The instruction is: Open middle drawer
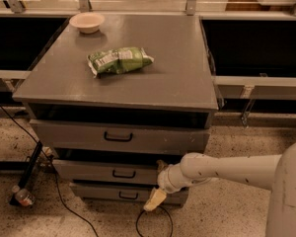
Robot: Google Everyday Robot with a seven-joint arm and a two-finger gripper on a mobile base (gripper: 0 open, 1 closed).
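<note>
The grey cabinet (pixel 138 90) has three drawers stacked in its front. The middle drawer (pixel 89 172) is a flat grey front with a small black bar handle (pixel 123 174); it stands slightly out, with a dark gap above it. My gripper (pixel 155 197), on a white arm (pixel 222 169) reaching in from the right, is at the right end of the middle drawer's front, well to the right of the handle, with its tan tip hanging down over the bottom drawer (pixel 113 194). The top drawer (pixel 79 135) carries a larger black handle.
A green snack bag (pixel 119 60) and a white bowl (pixel 87 21) lie on the cabinet top. A black cable (pixel 59 201) and a bottle (pixel 22 196) lie on the speckled floor at the left. Dark bays with metal rails flank the cabinet.
</note>
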